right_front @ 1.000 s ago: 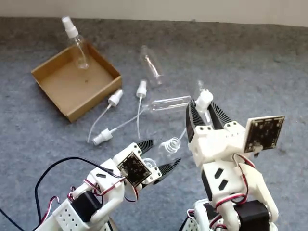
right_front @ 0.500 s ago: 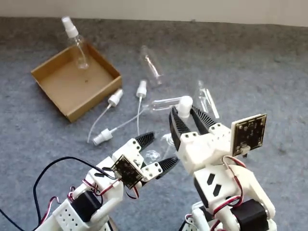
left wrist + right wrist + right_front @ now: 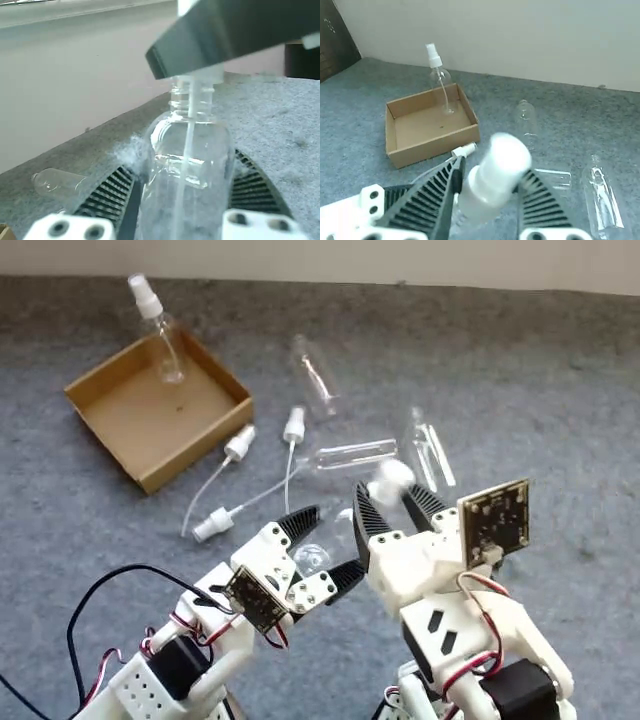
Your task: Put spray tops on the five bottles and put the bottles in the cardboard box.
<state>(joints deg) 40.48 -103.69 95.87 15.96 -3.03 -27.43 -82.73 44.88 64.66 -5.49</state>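
The held bottle [image 3: 312, 560] stands upright at 6 o'clock above the table in the high view. The left gripper [image 3: 318, 552] has its ribbed fingers pinching the clear body from both sides. Above it, the right gripper [image 3: 392, 502] is opening around a white spray top [image 3: 390, 478]. In the left wrist view, this top's thin tube [image 3: 186, 150] already runs down through the neck.

The bottle looks empty, so it is probably light, smooth and a little squeezable. A firm hold at mid-body, well below the threads, seems best. The spray top looks stiff at the head, but its tube is thin and bendy. It is best held by the collar and kept in line with the neck.

There are five bottles:
- the held one
- a capped bottle [image 3: 165, 340] upright in the far corner of the box [image 3: 200, 450], at 10 to 11 o'clock from the held bottle
- three lying bare: a bottle [image 3: 315, 375] at 12 o'clock, a bottle [image 3: 350, 453] at 1 o'clock, and a bottle [image 3: 432, 450] nearer 2 o'clock

There are five spray tops:
- one on the capped bottle
- one in the right gripper
- three loose between 9 and 12 o'clock: a top [image 3: 240, 443], a top [image 3: 293, 425] and a top [image 3: 213, 526]

There is one box.
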